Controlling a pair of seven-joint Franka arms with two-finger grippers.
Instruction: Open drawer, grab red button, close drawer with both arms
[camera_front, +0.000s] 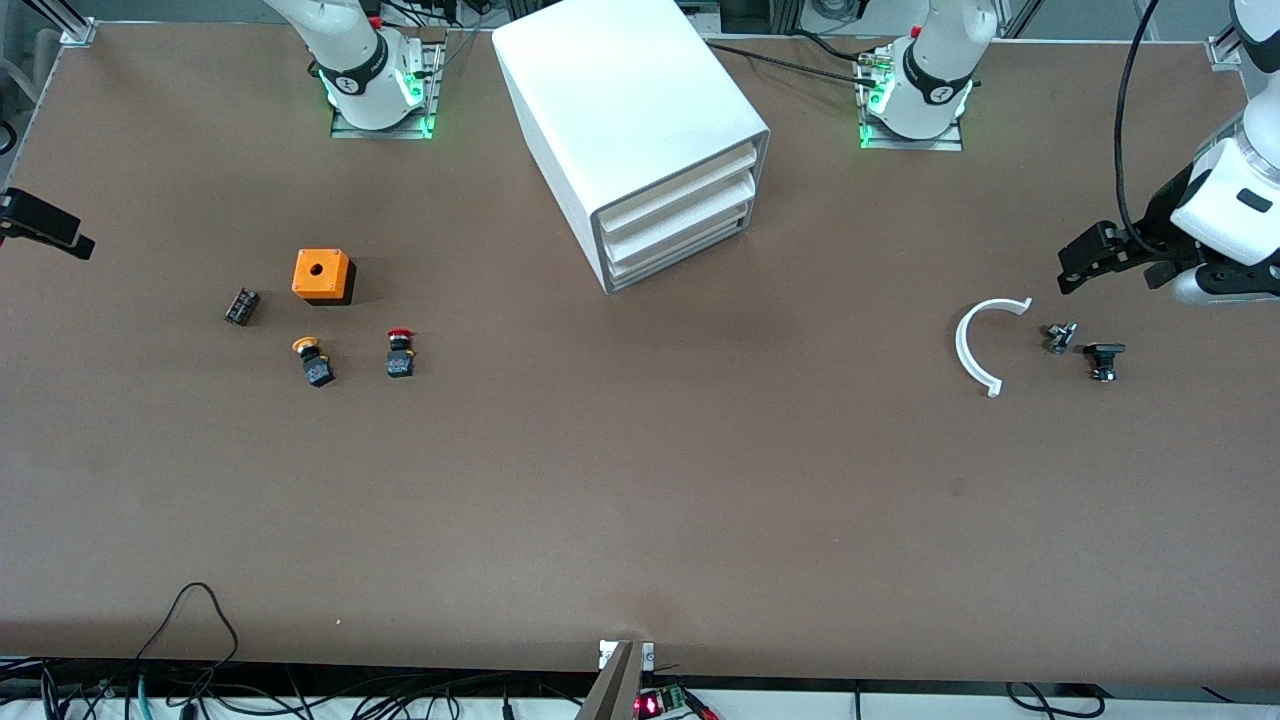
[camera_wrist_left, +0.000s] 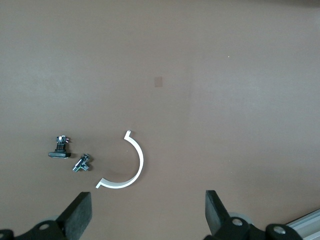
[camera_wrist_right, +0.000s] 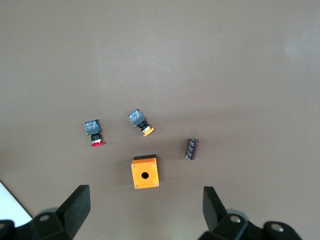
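on the brown table (camera_front: 640, 480) we judge the button (camera_front: 400, 354) light and stiff; grip its black body. left gripper (camera_wrist_left: 145, 212) and right gripper (camera_wrist_right: 145, 210) hover wide open, empty.

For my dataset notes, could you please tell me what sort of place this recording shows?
Probably a robotics lab bench: two bolted-down arms, a brown table with a white drawer cabinet, scattered parts like a red-capped button, and cables along the edge.

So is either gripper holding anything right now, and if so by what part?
Nothing is held. The left gripper and the right gripper are both open and empty.
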